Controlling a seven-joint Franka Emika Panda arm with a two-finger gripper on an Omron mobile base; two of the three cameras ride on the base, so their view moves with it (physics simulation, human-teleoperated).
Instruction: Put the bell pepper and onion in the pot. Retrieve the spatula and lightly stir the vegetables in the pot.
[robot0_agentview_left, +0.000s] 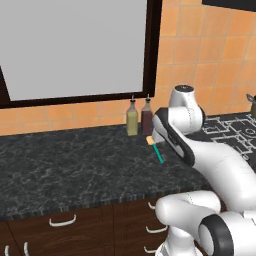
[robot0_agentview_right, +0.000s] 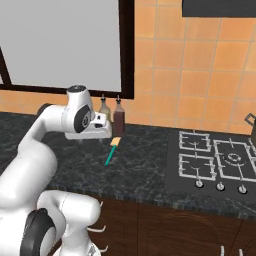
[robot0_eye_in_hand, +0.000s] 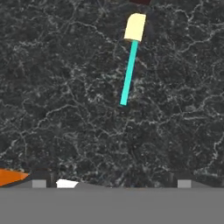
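Spatula (robot0_eye_in_hand: 130, 57) lies flat on the dark marbled counter (robot0_agentview_left: 75, 160), teal handle toward the counter's front edge, cream blade toward the wall. Blade end sits just in front of two condiment bottles, one olive-yellow (robot0_agentview_left: 132, 119), one dark red-brown (robot0_agentview_left: 147, 117), standing side by side against the tiled backsplash.

Gripper (robot0_agentview_right: 106, 126) hangs above the counter just left of the spatula in the right base view, not touching it. In the hand view the finger tips (robot0_eye_in_hand: 39, 183) sit far apart at the bottom edge with bare counter between them: jaws spread wide, holding nothing.

Progress, as judged: the arm looks to be on the spatula-fetch step, with the tool not yet grasped. Whether pepper and onion are already in the pot can't be told. At the far right edge of both base views a dark-rimmed shape pokes in beside the gas hob (robot0_agentview_right: 215, 160); possibly the pot, too cropped to confirm. Stirring remains to be done.

Writing: none readable. Bottles carry no legible labels; hob knobs show no markings.
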